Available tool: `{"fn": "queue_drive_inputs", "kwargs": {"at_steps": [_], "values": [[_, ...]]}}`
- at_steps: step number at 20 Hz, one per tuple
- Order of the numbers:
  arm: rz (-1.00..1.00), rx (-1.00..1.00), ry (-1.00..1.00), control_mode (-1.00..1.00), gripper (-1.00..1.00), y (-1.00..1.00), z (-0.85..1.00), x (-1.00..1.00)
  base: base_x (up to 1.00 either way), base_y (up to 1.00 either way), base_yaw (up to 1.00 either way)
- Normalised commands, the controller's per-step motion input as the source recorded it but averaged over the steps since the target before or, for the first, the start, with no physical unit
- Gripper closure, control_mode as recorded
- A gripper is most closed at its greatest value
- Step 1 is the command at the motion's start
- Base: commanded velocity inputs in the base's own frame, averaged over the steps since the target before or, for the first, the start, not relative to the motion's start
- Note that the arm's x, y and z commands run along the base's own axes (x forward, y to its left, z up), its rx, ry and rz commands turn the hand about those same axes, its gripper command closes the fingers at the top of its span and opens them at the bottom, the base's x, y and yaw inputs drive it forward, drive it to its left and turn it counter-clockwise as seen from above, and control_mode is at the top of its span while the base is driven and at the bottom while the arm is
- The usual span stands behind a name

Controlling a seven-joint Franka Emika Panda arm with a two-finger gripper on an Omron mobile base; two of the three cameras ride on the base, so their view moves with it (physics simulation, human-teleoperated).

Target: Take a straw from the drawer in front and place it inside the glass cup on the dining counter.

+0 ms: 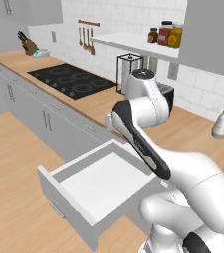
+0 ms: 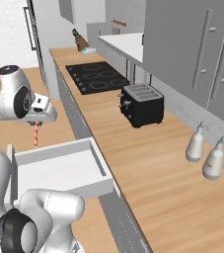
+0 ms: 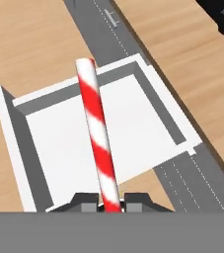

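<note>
**Handling.** The straw (image 3: pixel 97 133) is judged v. light, thin and semi-stiff; it likely bends or kinks under side load and may pivot betw. the pads if knocked. Smooth round surface, so slip along its axis is possible. Grip is at one end, leaving most of the length free past the fingertips. That suits insertion: free end goes into the glass cup first. Avoid squeezing harder; a crushed tube is a risk. Keep the free end clear of the drawer (image 1: pixel 79 200) walls and the worktop (image 2: pixel 148 163) edge during transfer.

**Tool state.** The gripper (image 3: pixel 109 201) is clamped on the straw, jaws nearly together w. the straw seated betw. the two dark tips in the hand view.

**Location.** The straw hangs roughly vertical below the hand in the right base view (image 2: pixel 35 134), above the open drawer, not touching it. Drawer interior appears white and bare under it. Glass cup and dining counter: position cannot be told from these pics.

**Appearance.** Straight cylinder w. red and white spiral stripes, candy-cane pattern. Blunt white end cap at the free tip. No bend or damage visible.

**Nearby.** Toaster (image 2: pixel 142 105) and hob (image 2: pixel 101 76) sit on the worktop, well apart from the straw.
</note>
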Motion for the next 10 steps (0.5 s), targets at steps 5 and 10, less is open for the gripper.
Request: {"fn": "queue_drive_inputs", "kwargs": {"at_steps": [5,10], "values": [[0.0,0.0,0.0,1.0,1.0,0.0,0.0,0.0,-1.0,0.24,-0.01],[0.0,0.0,0.0,1.0,1.0,0.0,0.0,0.0,-0.7,0.74,0.01]]}}
